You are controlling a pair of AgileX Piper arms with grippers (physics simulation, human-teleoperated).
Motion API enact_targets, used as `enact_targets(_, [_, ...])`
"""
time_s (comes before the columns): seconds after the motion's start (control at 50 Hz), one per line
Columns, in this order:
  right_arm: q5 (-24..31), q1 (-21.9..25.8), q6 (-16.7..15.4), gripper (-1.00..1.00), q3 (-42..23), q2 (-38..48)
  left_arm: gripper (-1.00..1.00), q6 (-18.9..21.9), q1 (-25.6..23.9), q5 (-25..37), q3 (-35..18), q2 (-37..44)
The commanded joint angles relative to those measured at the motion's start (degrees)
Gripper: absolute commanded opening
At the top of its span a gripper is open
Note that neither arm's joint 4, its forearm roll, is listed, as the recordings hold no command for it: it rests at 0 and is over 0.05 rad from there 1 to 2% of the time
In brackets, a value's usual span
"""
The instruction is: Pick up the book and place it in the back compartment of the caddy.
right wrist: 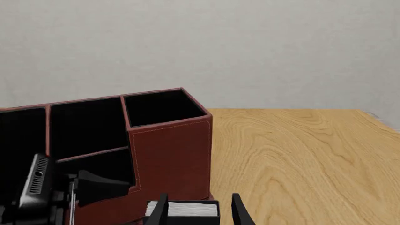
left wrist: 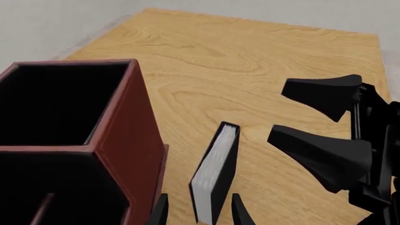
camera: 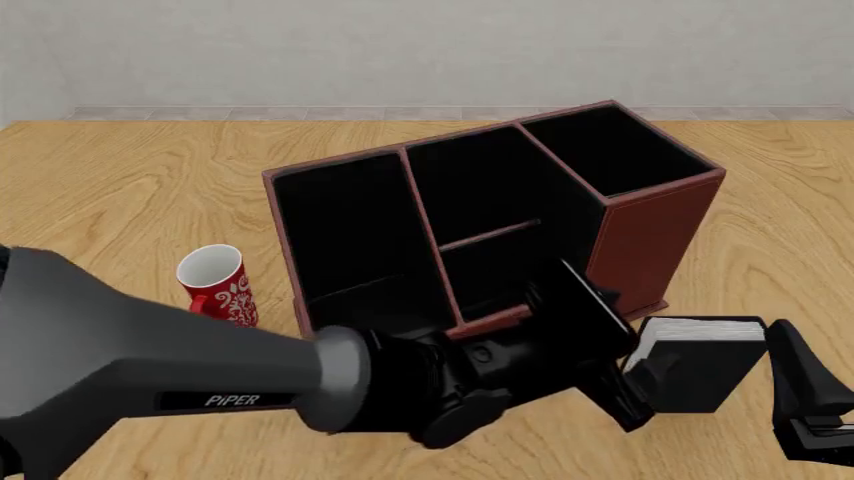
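Observation:
The book stands upright on the table just right of the caddy, black covers and white page edges up. My left gripper is open, and in the left wrist view the book lies between its fingertips with a gap on each side. My right gripper is open too, a little to the book's right and apart from it. In the right wrist view the book sits low in the frame. The front compartment, a small low-walled cell with a thin cross divider, is empty.
A red-and-white patterned mug stands left of the caddy. The caddy's tall end cell rises close beside my left gripper. The left arm's grey link crosses the near table. Bare wood lies right of the book.

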Motion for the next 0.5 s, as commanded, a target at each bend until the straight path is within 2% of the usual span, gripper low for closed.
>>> enact_targets(0.02, [-0.35,0.01,0.02,1.00,0.09,0.28,1.00,-0.28,-0.03,0.56,-2.26,2.56])
enact_targets(0.5, [-0.34,0.03,-0.01,1.00,0.14,0.21,1.00,-1.57,-0.91,2.52,-7.20,9.18])
